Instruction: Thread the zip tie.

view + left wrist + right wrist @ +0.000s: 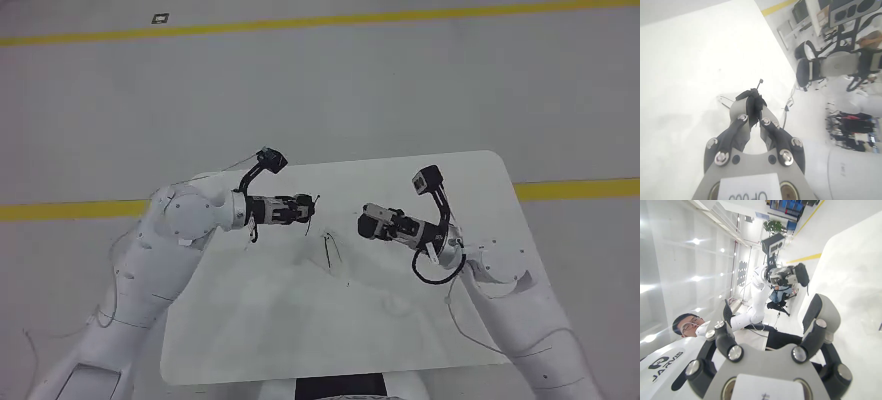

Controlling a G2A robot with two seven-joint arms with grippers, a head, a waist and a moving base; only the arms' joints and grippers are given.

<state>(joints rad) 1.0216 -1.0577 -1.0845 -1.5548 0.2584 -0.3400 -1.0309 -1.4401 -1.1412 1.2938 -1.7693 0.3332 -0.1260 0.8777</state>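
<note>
**Left gripper pinches the zip tie above a white table**

The left gripper (753,94) is closest to its wrist camera, its fingers pressed together on the black zip tie (759,85). The right gripper (770,306) faces it with its fingers spread wide and nothing between them. In the top view the two grippers are level with each other and near, with a gap between them.

Two thin black strips (328,250) lie crossed on the table below that gap, apart from both grippers. Nothing stands between the grippers.

The table (450,320) is white with rounded corners and stands on a grey floor (300,90) marked with yellow lines (300,22). Office chairs (808,70) stand past the table's edge, and a potted plant (775,226) stands far back in the room.

The zip tie is thin and dark. Its small square head juts out beyond the left fingertips, and the strap hangs down from them in the right wrist view.
</note>
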